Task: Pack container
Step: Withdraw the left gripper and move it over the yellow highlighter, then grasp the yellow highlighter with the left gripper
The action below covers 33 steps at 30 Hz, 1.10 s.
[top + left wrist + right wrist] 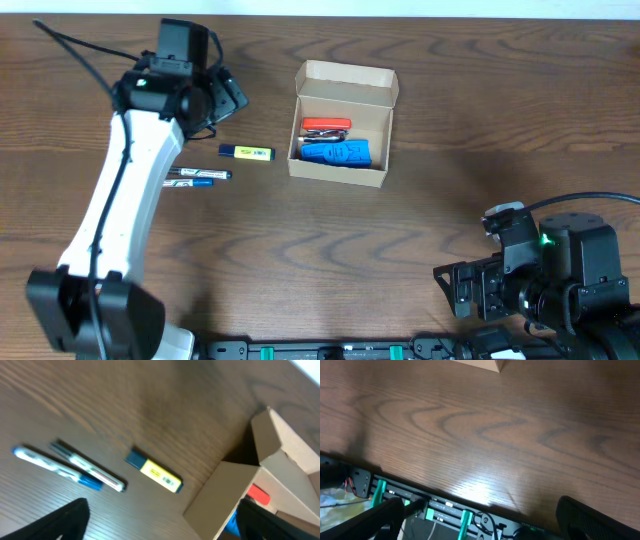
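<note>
Open-lidded box (338, 175) holding supplies (335, 151), left gripper (162, 515) jaws spread above yellow marker (154, 473), right gripper (487, 520) jaws spread too

Container (227, 492), cut off at the left wrist view's right edge; contents mostly hidden behind its wall. Pens (70, 467) near the container: blurred, print unreadable.

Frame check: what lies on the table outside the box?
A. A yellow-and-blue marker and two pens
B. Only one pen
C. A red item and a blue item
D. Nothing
A: the marker and two pens lie on the table left of the box, while the red item and blue item are inside it.
</note>
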Tool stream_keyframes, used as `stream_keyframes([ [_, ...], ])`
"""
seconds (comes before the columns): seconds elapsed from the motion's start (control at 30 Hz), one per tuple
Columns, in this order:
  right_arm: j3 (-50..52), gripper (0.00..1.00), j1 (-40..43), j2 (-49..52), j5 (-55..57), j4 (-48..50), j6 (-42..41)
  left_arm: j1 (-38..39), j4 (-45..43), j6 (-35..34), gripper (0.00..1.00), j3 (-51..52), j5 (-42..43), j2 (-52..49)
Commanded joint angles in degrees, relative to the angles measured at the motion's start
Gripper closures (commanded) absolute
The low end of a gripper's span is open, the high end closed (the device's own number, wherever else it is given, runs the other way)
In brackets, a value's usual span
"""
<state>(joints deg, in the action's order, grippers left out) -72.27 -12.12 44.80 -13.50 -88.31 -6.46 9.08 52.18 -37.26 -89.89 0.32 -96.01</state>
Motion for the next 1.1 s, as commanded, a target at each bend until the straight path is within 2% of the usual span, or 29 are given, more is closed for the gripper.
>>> stream_keyframes([
  [0.0,-0.7,0.01,0.5,0.1,-0.2,0.0,0.8,0.0,0.3,-7.1,0.02,-0.2,2.7,-2.8],
  [0.13,-0.7,0.01,0.5,0.1,-0.2,0.0,0.8,0.0,0.3,-13.1,0.05,-0.2,7.2,-6.3],
  [0.3,-0.7,0.01,0.5,0.1,-0.2,0.0,0.8,0.2,4.3,-27.6,0.05,-0.2,10.4,-11.0],
  [0.47,-0.7,0.01,0.5,0.1,-0.2,0.0,0.8,1.5,4.1,-34.8,0.05,-0.2,11.3,-15.5],
  [0.6,-0.7,0.01,0.5,0.1,-0.2,0.0,0.8,2.8,1.8,-37.2,0.05,-0.2,11.3,-18.6],
  [0.7,-0.7,0.01,0.5,0.1,-0.2,0.0,0.8,3.4,-0.1,-38.8,0.0,-0.2,10.2,-20.4],
  [0.93,-0.7,0.01,0.5,0.1,-0.2,0.0,0.8,3.5,-3.8,-42.8,0.0,-0.2,6.7,-22.8],
  [0.97,-0.7,0.01,0.5,0.1,-0.2,0.0,0.8,3.5,-4.3,-43.4,0.05,-0.2,6.7,-23.3],
  [1.07,-0.7,0.01,0.5,0.1,-0.2,0.0,0.8,3.6,-4.6,-44.5,0.07,-0.2,6.8,-24.7],
])
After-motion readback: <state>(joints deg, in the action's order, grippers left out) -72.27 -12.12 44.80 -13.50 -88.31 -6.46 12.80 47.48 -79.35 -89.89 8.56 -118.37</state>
